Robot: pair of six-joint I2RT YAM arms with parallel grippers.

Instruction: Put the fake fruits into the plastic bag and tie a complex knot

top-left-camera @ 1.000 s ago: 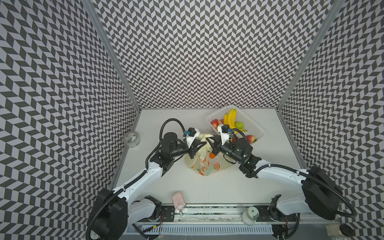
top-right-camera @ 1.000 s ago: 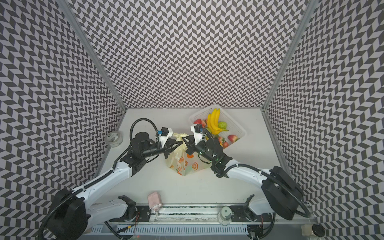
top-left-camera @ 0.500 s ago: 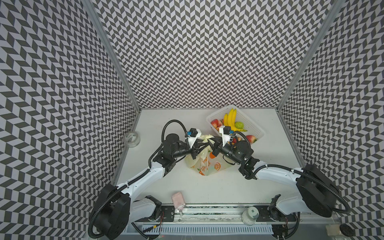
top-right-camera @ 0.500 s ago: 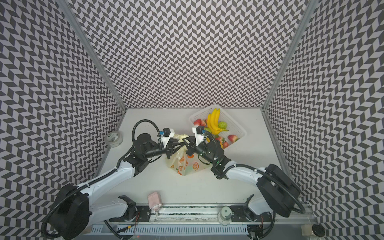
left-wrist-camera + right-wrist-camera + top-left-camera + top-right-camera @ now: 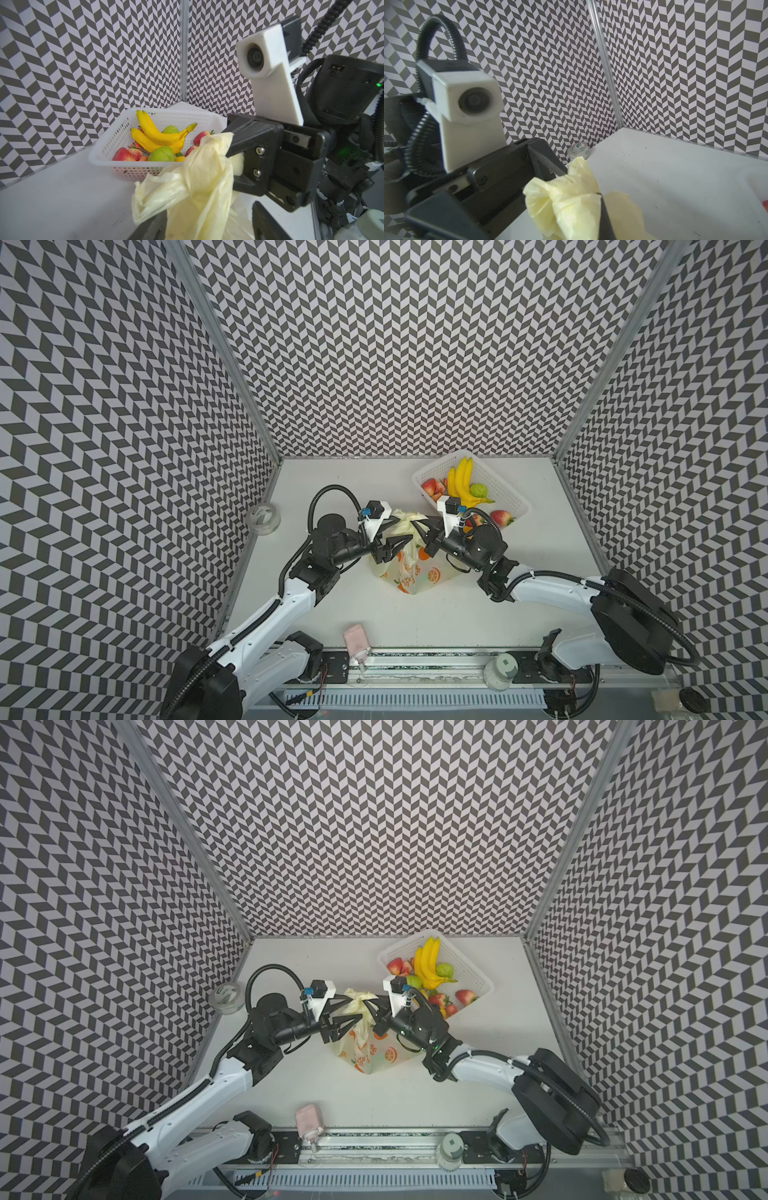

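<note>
Pale-yellow knot looks unfinished: my right end effector pinches it, my left end effector gapes wide around the plastic bag, and many fake fruits sit unbagged in the basket.

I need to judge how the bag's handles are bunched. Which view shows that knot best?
The left wrist view: the knot fills the foreground, its folds plain, with the right gripper pinching it. The right wrist view shows the knot close too, but cut by the frame edge. In both top views it is a small pale lump.
</note>
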